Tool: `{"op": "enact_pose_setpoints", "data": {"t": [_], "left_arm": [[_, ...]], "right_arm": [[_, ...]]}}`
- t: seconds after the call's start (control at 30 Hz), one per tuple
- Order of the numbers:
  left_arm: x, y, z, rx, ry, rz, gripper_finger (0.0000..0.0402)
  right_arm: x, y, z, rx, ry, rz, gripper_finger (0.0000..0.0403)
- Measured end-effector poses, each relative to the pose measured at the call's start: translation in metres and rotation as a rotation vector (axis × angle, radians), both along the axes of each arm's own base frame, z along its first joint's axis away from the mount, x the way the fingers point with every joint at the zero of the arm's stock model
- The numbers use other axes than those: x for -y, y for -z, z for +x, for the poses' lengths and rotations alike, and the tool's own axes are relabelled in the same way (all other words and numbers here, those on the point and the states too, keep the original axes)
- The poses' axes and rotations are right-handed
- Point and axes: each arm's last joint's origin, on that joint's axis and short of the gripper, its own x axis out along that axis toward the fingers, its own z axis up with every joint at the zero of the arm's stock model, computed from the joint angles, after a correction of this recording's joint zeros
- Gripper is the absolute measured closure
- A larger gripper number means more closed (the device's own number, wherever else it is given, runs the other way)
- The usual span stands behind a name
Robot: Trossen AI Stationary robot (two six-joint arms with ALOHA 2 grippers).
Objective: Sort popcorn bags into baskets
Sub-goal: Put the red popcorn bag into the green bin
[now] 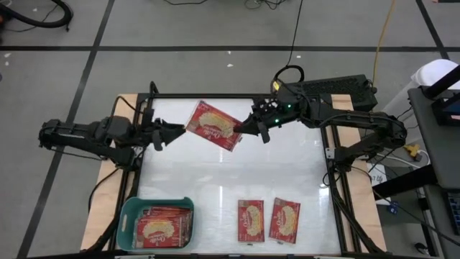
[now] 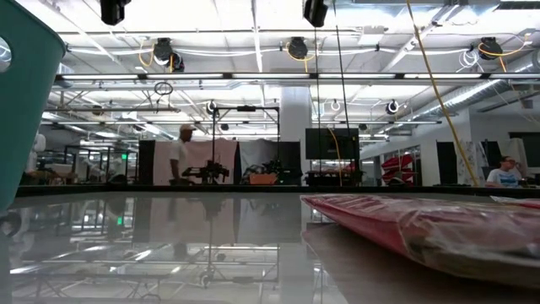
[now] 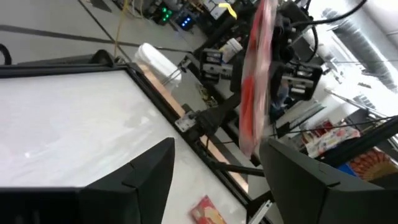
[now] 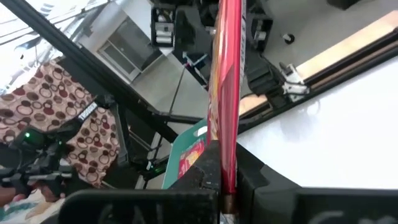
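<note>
The right claw [image 1: 240,130] is pinching one popcorn bag [image 1: 213,125] above the counter [image 1: 287,165]. The left claw [image 1: 180,129] is spread, just beside this bag. Two bags [image 1: 267,219] lie flat; the teal basket [image 1: 130,216] contains others.

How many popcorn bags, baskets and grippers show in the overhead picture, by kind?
Popcorn bags outside the basket: 3, one held up, two on the table
Popcorn bags in the teal basket: at least 2
Baskets: 1
Grippers: 2, left gripper, right gripper
Total: at least 8
</note>
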Motion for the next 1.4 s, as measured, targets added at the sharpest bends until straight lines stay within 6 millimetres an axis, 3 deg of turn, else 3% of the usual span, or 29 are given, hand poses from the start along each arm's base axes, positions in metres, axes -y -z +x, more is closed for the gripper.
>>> {"op": "enact_pose_setpoints", "data": {"t": [0.13, 0.4, 0.6, 0.8, 1.0, 1.2, 1.4], "left_arm": [[0.001, -0.002, 0.008, 0.032, 0.000, -0.011, 0.0163], [-0.002, -0.001, 0.061, 0.148, -0.077, 0.100, 0.0163], [-0.009, 0.002, 0.083, 0.218, -0.121, 0.116, 0.0163], [-0.008, 0.001, 0.084, 0.238, -0.121, 0.118, 0.0197], [-0.008, -0.006, 0.073, 0.253, -0.117, 0.126, 0.0232], [-0.009, -0.009, 0.053, 0.201, -0.108, 0.103, 0.0222], [-0.006, -0.005, 0.041, 0.135, 0.039, 0.019, 0.0209]], "right_arm": [[0.004, -0.005, -0.005, 0.020, 0.029, 0.000, 0.0403], [0.006, -0.007, -0.001, 0.048, 0.052, 0.052, 0.0403], [0.005, -0.006, 0.000, 0.040, 0.051, 0.062, 0.0403], [0.006, -0.006, 0.000, 0.039, 0.094, 0.056, 0.0403], [0.006, -0.006, 0.000, 0.037, 0.093, 0.062, 0.0403], [0.003, -0.005, -0.001, 0.024, -0.001, 0.088, 0.0403], [0.001, -0.004, -0.002, -0.003, -0.094, 0.140, 0.0403]]}}
